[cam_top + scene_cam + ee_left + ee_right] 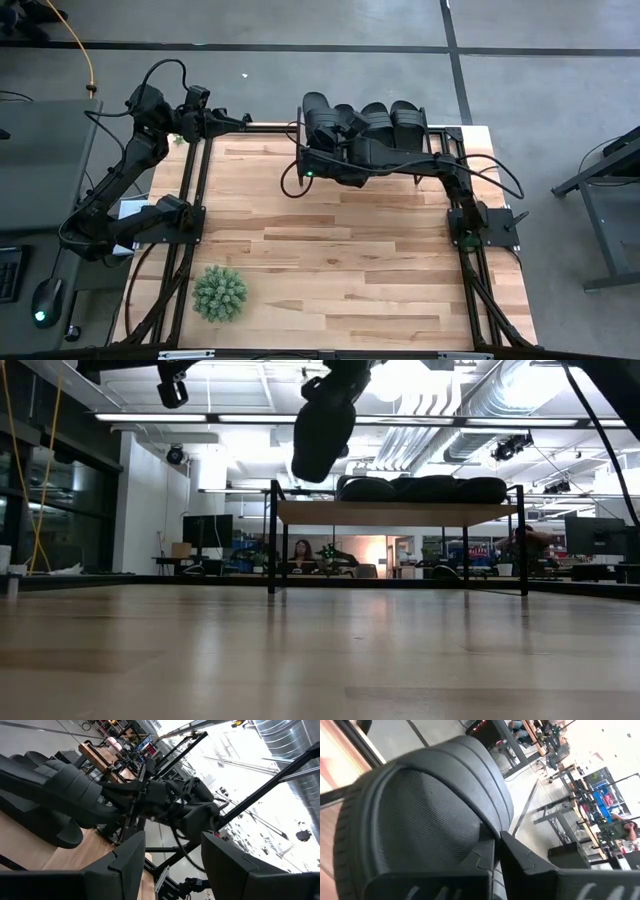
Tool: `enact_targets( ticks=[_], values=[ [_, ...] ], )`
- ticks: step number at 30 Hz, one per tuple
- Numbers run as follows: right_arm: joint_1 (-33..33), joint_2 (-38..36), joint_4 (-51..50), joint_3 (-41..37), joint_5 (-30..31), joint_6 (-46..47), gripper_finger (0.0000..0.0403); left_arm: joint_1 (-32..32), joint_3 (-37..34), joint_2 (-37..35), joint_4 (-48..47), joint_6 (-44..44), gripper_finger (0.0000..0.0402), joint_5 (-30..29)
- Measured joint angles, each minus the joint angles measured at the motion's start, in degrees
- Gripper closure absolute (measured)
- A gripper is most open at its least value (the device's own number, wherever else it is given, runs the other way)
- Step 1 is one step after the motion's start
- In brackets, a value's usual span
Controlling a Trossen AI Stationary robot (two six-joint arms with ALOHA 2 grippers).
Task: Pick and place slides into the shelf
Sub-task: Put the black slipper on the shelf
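Several black slides (392,118) lie side by side on the shelf (400,512) at the table's far edge. One more slide (325,430) hangs in the air by the shelf's left end, higher than its plank top. My right gripper (498,851) is shut on it. My left gripper (172,865) stands open at the table's far left corner (240,120), pointing level toward the shelf, with nothing between its fingers. My right gripper pinches the slide's wide strap at its edge (485,827) between its two fingers. The fingers come from the table's right and near side, slanting a little downward. The slide hangs tilted, one end down, clear of the table and the shelf.
A green ball-shaped plant (220,292) sits near the table's front left corner. Bare wood (350,250) stretches across the middle of the table. Black frame bars run along both table sides. People sit in the room beyond (301,550).
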Motion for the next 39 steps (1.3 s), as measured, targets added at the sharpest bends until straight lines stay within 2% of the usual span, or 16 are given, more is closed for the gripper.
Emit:
enact_targets(
  ticks=[16, 30, 39],
  values=[
    [-0.76, 5.27, -1.34, -0.07, -2.19, 2.46, 0.0403, -0.02, 0.0, 0.02, 0.0, -0.41, 0.0224, 0.22],
    [-0.74, 6.91, 0.62, 0.0, -3.6, 2.95, 0.0403, -0.02, 0.0, 0.02, 0.0, -0.51, 0.0224, 0.64],
    [-0.74, 7.66, -1.76, 0.0, -3.65, 2.99, 0.0403, -0.02, 0.0, 0.0, 0.0, -0.66, 0.0224, 1.7]
  ],
)
